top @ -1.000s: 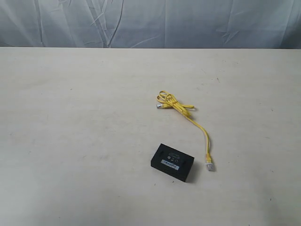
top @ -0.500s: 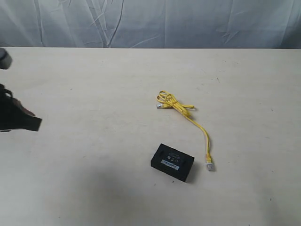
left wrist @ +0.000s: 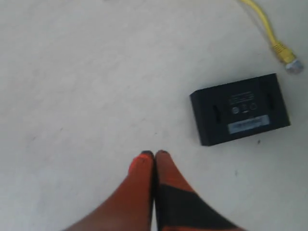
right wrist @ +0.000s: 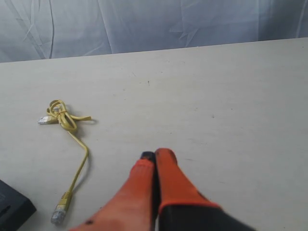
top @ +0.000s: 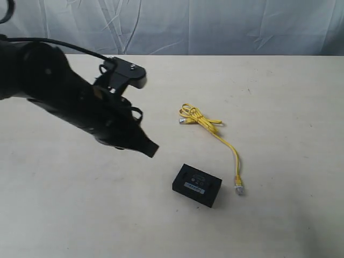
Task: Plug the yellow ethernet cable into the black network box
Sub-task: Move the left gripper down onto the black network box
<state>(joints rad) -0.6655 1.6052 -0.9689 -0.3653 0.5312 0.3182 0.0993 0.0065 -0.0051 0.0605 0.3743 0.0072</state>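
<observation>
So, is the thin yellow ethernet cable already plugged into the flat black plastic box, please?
No, the clear plug of the yellow ethernet cable lies on the table beside the black plastic box, apart from it.

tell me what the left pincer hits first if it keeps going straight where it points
Probably the table: the left pincer, shut, aims at a bare patch of it, and the black network box lies off to the side of that line. Depth is unclear.
</observation>
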